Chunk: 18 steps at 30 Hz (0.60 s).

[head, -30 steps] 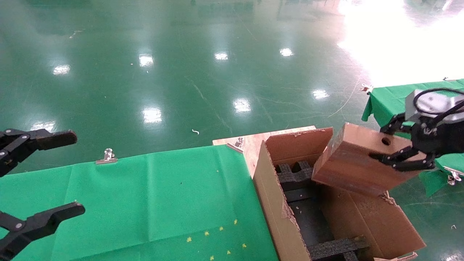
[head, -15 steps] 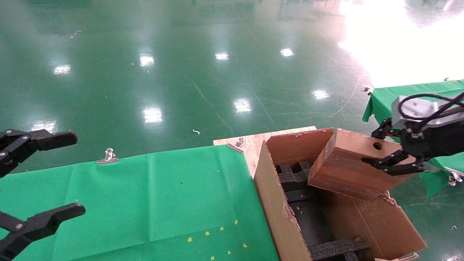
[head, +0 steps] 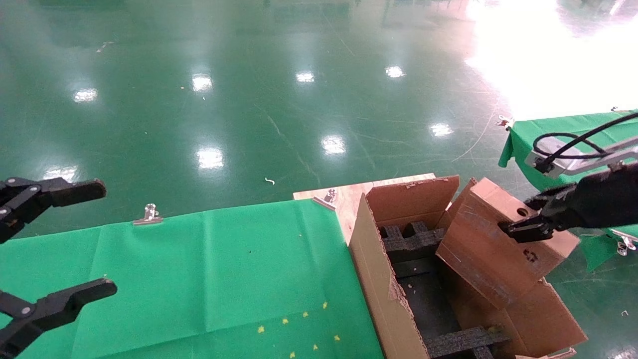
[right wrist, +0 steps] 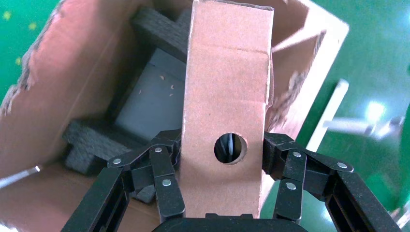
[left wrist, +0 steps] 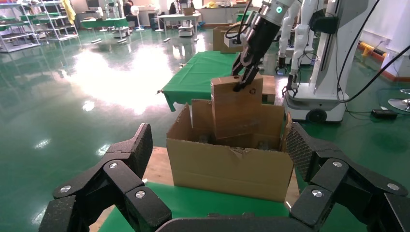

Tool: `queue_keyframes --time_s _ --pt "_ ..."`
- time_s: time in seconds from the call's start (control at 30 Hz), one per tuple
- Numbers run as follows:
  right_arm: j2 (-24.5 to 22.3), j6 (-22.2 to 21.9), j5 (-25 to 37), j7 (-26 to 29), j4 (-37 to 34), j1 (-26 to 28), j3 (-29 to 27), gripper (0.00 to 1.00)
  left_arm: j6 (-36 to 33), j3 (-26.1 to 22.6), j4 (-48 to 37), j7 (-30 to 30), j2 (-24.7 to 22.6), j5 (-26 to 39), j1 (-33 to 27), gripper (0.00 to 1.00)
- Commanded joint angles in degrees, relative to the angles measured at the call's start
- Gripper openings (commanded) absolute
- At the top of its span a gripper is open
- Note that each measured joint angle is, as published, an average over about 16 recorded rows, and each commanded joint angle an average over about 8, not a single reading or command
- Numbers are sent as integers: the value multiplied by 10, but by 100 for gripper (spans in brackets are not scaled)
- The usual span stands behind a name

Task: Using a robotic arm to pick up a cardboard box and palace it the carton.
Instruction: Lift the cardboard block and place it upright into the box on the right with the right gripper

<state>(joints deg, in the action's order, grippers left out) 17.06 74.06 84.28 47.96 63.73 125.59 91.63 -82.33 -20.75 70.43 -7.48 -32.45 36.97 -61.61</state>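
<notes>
Green cloth covers the worktop (head: 199,269) nearest; the left hand (head: 50,244) hangs parked over its near corner, fingers spread, empty. Just beyond, the carton (head: 371,269) stands open, black foam inserts (head: 411,242) in its floor. Farther right, the right hand (head: 523,227) is clamped on the cardboard box (head: 491,249), tilted, lower end dipping past the carton's rim. Judgement: pick done, transfer nearly done; lowering onto the foam and release remain.
</notes>
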Motion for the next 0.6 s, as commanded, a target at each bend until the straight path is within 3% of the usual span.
queue_keyframes --time_s 0.03,0.2,0.33,0.6 --pt "-12 -18 15 72 37 -5 6 0 0 0 0 0 0 0 0 100" --pt "-28 -64 90 225 109 -20 22 0 0 0 0 0 0 0 0 100" --pt "-26 -98 146 316 135 -35 34 0 0 0 0 0 0 0 0 100" --pt "-8 -130 173 380 140 -58 46 0 0 0 0 0 0 0 0 100"
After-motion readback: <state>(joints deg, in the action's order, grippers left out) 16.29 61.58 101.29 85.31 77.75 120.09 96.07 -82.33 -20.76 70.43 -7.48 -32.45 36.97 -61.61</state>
